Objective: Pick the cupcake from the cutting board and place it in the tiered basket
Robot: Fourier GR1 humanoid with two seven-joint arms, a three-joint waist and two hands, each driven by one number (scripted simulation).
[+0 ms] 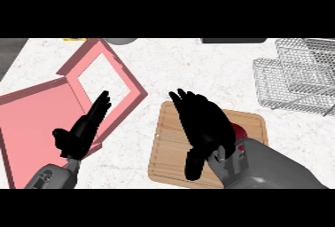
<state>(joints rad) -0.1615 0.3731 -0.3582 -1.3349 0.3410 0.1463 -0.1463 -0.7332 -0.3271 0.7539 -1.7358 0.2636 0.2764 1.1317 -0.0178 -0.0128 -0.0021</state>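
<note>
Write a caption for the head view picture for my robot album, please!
Black right hand hovers open above the wooden cutting board, hiding a red-wrapped cupcake; wire tiered basket waits nearby.

Right hand (200,122) over the cutting board (171,153)
Its straight fingers cover a red thing (238,131), likely the cupcake; the left hand (83,128) hangs open above a pink tray (39,115); the wire basket (297,75) sits far right on the worktop (189,66).
</note>
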